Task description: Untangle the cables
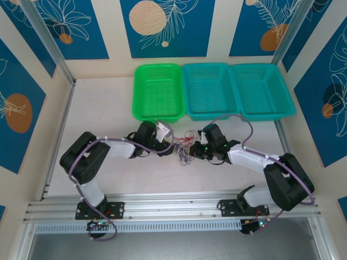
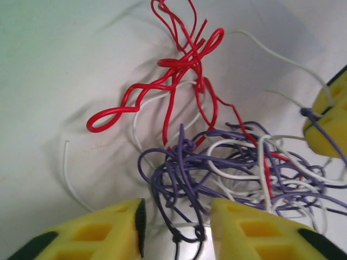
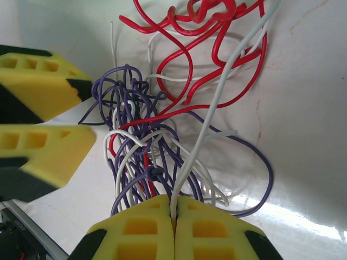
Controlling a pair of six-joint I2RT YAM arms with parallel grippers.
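Tangle of cables: heaped mid-counter, between the two tools. Red cable looped on the basket side of the heap; purple cable and white cable knotted together. Right tool: pressed together, clamped on the white cable. Left tool: fingers apart, purple loop lying in the gap. Beyond, in a row: green basket, middle teal basket, right-hand teal basket.
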